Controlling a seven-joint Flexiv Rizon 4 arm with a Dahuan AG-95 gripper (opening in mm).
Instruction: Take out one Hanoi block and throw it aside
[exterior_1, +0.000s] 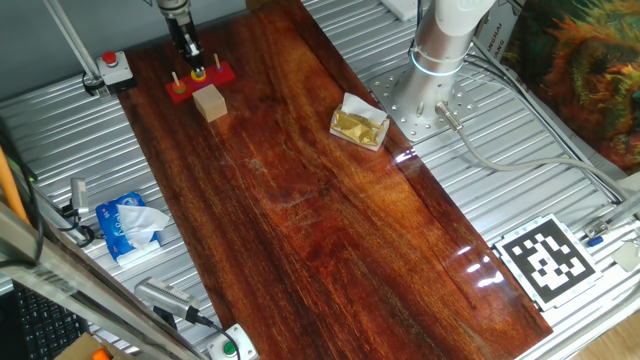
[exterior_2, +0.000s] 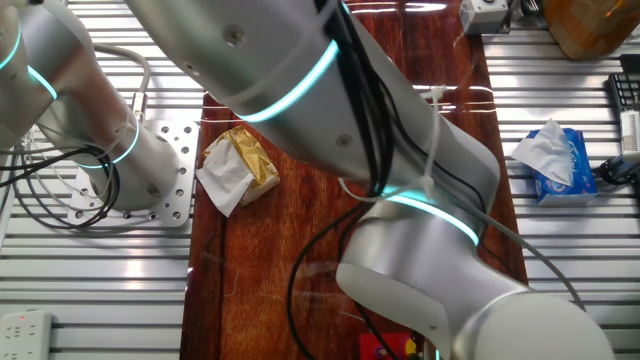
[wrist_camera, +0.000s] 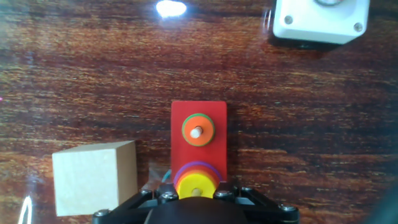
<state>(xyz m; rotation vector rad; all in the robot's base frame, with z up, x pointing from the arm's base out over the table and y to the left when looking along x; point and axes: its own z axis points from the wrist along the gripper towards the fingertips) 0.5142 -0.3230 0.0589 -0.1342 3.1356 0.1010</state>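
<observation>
The pincer hangs directly above the red base beside the wooden cube, lined up over the yellow disc topping the near peg's stack, seemingly for lifting it, though I cannot tell its spread.

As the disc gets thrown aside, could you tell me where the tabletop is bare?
Bare: the long wooden stretch between the gold foil wrapper and blue tissue pack. Crowded: around the red peg base and tan wooden cube.
</observation>
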